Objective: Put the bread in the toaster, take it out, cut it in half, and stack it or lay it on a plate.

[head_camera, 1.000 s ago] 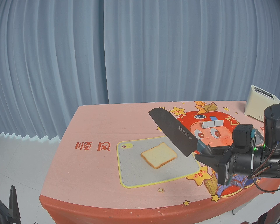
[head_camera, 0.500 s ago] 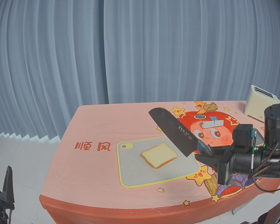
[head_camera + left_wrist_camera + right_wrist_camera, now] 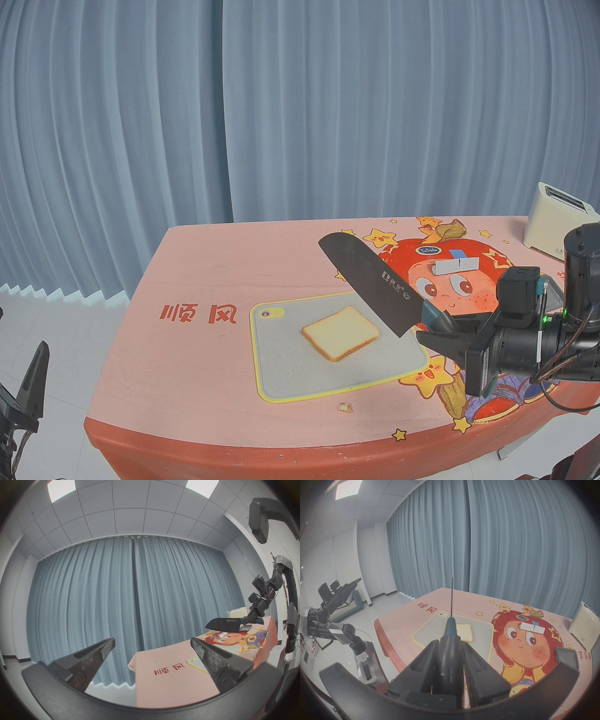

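Blue-grey curtains [image 3: 300,106] back a pink, cartoon-printed worktop [image 3: 206,369], where one whole slice of bread [image 3: 340,332] lies flat on a grey, yellow-rimmed board [image 3: 281,369]. At right, the right jaws are clamped on the handle of a black knife [image 3: 369,281], its blade raised over the board's right end, just beside the bread and clear of it. Low off the worktop's left edge, the left jaws gape wide and empty, well apart from the bread. A white toaster [image 3: 553,228] stands at the far right corner.

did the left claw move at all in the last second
Yes. In the head view the left claw has risen and shifted right, closer to the near left corner of the table.
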Robot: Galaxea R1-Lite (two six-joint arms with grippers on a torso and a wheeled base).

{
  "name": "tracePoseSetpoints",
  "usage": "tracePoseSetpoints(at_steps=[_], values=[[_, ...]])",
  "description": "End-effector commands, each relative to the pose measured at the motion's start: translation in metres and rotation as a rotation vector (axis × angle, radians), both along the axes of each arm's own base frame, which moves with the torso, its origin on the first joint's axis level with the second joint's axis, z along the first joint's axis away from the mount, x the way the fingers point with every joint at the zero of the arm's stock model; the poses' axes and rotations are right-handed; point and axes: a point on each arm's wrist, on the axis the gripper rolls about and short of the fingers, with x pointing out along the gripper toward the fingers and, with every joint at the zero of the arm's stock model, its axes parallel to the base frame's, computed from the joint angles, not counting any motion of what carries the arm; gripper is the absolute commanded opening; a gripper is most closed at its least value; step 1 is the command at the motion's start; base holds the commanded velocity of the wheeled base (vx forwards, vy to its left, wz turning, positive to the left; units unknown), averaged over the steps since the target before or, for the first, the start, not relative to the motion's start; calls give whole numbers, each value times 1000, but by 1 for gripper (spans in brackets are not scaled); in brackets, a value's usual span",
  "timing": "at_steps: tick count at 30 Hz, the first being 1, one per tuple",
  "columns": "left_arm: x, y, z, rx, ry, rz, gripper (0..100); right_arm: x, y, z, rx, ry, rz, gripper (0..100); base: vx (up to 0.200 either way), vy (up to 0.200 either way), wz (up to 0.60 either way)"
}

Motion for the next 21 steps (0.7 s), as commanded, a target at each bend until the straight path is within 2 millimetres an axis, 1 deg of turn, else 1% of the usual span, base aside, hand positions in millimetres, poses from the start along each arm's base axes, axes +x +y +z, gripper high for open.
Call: tracePoseSetpoints(at_steps=[1, 6, 9, 13, 15, 21], values=[[15, -2, 8, 5, 53, -31, 100, 1, 0, -2, -7, 7, -2, 0, 0, 0, 0], [33, -7, 30, 7, 72, -105, 100, 1, 1, -1, -4, 3, 1, 0, 0, 0, 0], [43, -10, 38, 9, 91, -128, 100, 1, 1, -1, -3, 4, -1, 0, 0, 0, 0], [50, -12, 45, 8, 98, -161, 100, 2, 1, 0, -1, 0, -4, 0, 0, 0, 0], [55, -13, 46, 13, 127, -176, 100, 1, 0, 0, 2, -2, -4, 0, 0, 0, 0], [62, -14, 48, 20, 207, -187, 100, 1, 1, 0, 2, 0, -1, 0, 0, 0, 0]])
